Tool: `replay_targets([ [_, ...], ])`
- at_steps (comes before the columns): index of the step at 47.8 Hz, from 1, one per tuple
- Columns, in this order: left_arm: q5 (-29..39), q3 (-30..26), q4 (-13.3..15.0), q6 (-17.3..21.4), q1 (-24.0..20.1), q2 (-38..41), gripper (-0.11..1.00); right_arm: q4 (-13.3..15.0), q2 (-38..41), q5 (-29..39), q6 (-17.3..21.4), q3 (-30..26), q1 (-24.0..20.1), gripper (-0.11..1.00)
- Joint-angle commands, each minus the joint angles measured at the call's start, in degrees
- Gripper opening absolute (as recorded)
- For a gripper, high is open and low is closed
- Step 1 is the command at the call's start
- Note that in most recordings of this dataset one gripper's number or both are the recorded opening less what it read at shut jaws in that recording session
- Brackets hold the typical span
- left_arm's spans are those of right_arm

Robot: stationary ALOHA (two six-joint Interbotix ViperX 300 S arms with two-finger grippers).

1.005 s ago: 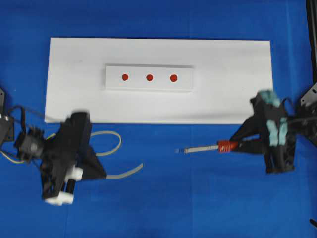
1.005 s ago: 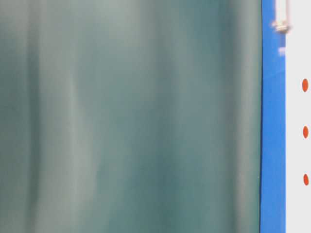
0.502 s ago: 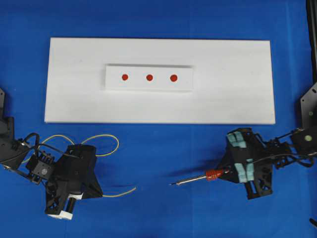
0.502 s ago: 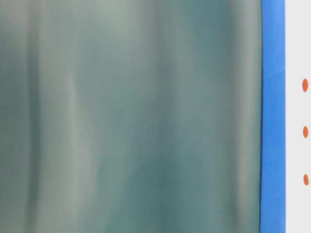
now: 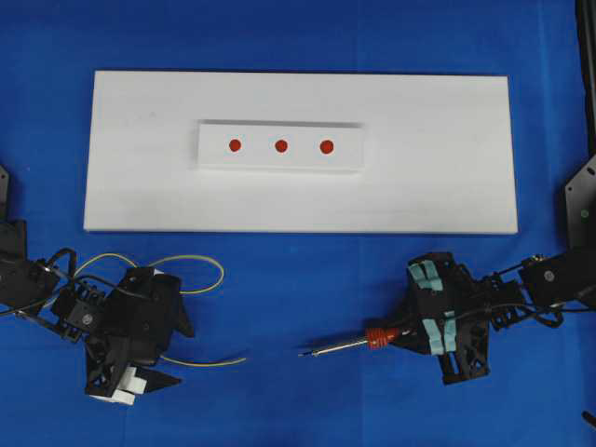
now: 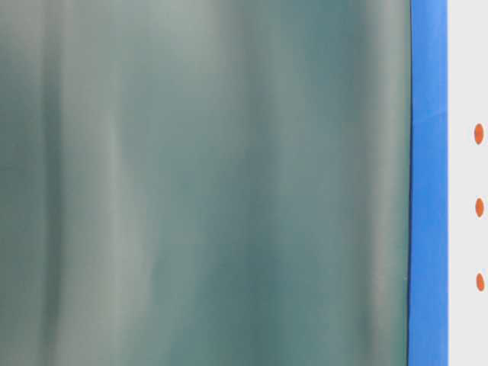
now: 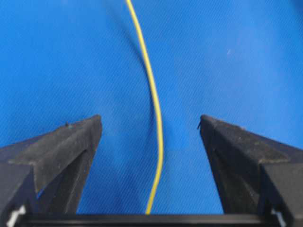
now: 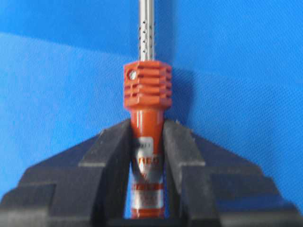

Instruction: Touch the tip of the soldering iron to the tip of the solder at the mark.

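Observation:
The soldering iron [image 5: 354, 344] lies nearly level at the front right, orange collar by my right gripper [image 5: 399, 333], dark tip pointing left over the blue cloth. In the right wrist view the gripper [image 8: 147, 130] is shut on the iron's [image 8: 147, 85] orange handle just behind the collar; the tip is out of that view. The thin yellow solder [image 5: 216, 360] loops at the front left. My left gripper [image 5: 175, 354] is open, and the solder [image 7: 159, 142] runs between its jaws without touching them. Three red marks [image 5: 280, 145] sit on a raised white block.
A large white board [image 5: 447, 158] carries the block across the back of the blue cloth. The table-level view is mostly blocked by a blurred grey-green surface [image 6: 206, 183]; the red marks [image 6: 479, 207] show at its right edge.
Both arms moved toward the front edge. The right gripper carried the iron forward and left. The left gripper's fingers now stand apart around the solder.

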State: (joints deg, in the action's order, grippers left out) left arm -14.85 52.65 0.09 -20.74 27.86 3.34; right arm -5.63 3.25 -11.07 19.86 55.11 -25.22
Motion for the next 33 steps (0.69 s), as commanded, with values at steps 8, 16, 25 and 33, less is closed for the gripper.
replay_targets([
  [8, 6.33, -1.67, -0.18, 0.09, -0.26, -5.80, 0.75, -0.09, -5.10, 3.69, -0.88, -1.49, 0.18, 0.69],
  [16, 13.36, -3.16, -0.18, 0.53, -0.97, -13.62, 0.75, 2.11, -15.03, 8.88, -1.05, -1.67, 0.97, 0.87],
  [25, 20.13, -3.69, -1.05, 0.70, -4.75, -22.59, 0.74, 6.68, -27.51, 16.08, -1.05, -1.85, 4.31, 0.84],
  [33, 21.88, -2.29, -1.23, 6.24, -10.02, -30.67, 0.74, 11.95, -37.18, 19.51, -1.05, -0.97, 10.90, 0.84],
])
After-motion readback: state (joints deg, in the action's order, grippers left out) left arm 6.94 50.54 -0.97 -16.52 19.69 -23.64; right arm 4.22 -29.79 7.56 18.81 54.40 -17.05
